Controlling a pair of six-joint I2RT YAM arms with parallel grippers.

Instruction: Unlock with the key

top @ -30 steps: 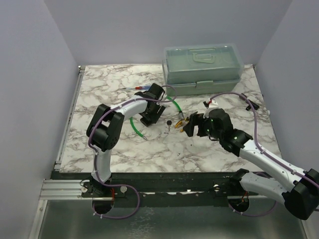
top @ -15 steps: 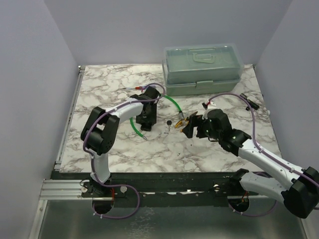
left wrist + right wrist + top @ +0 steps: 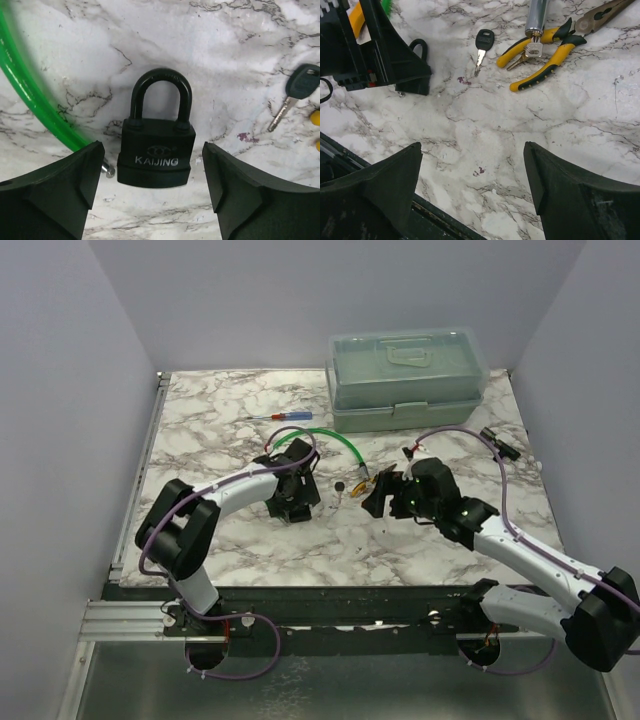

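Marble counter (image 3: 200, 430). Translucent green lidded box (image 3: 408, 375) at the far right, lid closed. Red-and-blue screwdriver (image 3: 285, 417) lies flat just left of the box. Green cable (image 3: 335, 437) curves mid-counter. Yellow-handled pliers (image 3: 542, 69) lie flat with handles spread, and a silver cylinder (image 3: 536, 17) touches the upper handle. Small dark item (image 3: 500, 447) near the right edge, too small to identify.

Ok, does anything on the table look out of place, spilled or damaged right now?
Nothing looks spilled or broken. The one untidy spot is a silver cylinder lying over a yellow handle of the pliers, just right of the key. A few small purplish specks also mark the table.
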